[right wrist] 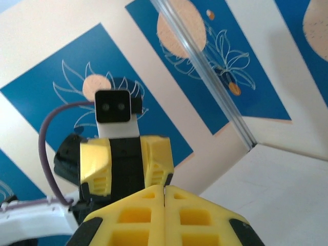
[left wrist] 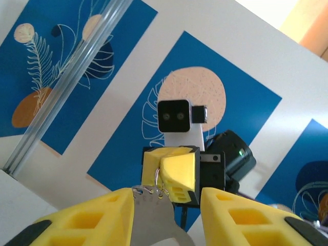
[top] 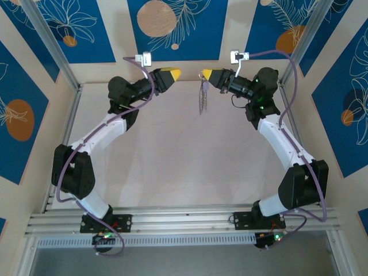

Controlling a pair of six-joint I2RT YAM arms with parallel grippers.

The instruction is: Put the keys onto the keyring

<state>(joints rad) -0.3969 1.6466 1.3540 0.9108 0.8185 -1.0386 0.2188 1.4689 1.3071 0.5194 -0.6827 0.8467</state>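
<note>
- Table (top: 172, 161): pale bare top, with both arm bases bolted to the aluminium rail (top: 184, 217) at its near edge.
- Wall panels (top: 178, 23): blue with leaf prints and tan discs, standing around the table's sides.
- Left arm (top: 98, 135): white and black, raised and bent inward, with a purple cable along it.
- Right arm (top: 282, 141): mirrors the left arm and is also raised.
- Left gripper (top: 175, 73): held high over the far part of the table, pointing at the right gripper. Its yellow fingers (left wrist: 92, 220) are spread, with a clear gap between them.
- Right gripper (top: 203, 74): faces the left gripper, tips near but apart. Its fingers (right wrist: 200, 215) are pressed together, pinching the top of the keyring.
- Keyring (top: 203, 99): silvery, hanging from the right gripper's tips, clear of the table. In the left wrist view it dangles beyond the left fingertips, not between them.
- Small wire loops (left wrist: 163, 193): sit at the keyring's upper edge.
</note>
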